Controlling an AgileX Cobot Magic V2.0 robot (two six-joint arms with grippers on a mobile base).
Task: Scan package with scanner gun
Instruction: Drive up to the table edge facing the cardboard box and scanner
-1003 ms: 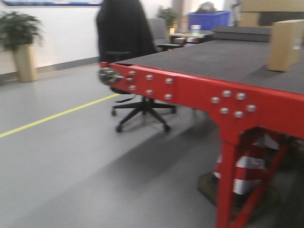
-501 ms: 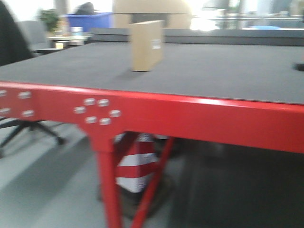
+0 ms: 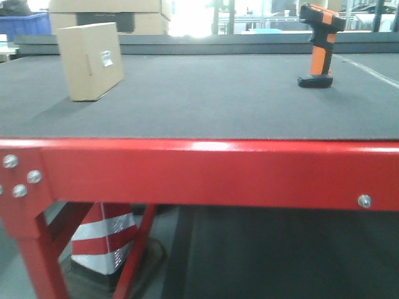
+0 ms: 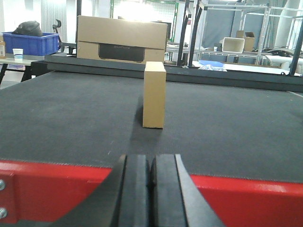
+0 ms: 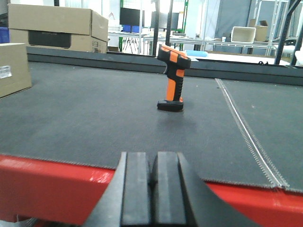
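The package [image 3: 92,60] is a small tan box standing on edge on the dark belt at the left, with a white label on its right face. In the left wrist view the package [image 4: 154,94] stands straight ahead, narrow side on. The scanner gun [image 3: 318,45] stands upright on its black foot at the right; in the right wrist view the scanner gun [image 5: 173,77] is ahead, a little right of centre. My left gripper [image 4: 151,165] is shut and empty, short of the red table edge. My right gripper [image 5: 152,165] is shut and empty too.
The red steel frame [image 3: 199,171] edges the table in front of both grippers. Larger stacked cartons [image 4: 121,39] sit beyond the belt's far rim. A blue bin [image 4: 31,42] stands far left. A striped traffic cone [image 3: 106,240] is under the table. A seam [image 5: 244,132] runs along the belt at the right.
The front view has swung right along the table: the package moved from the right edge to the left of the picture, and the scanner gun has come into view.
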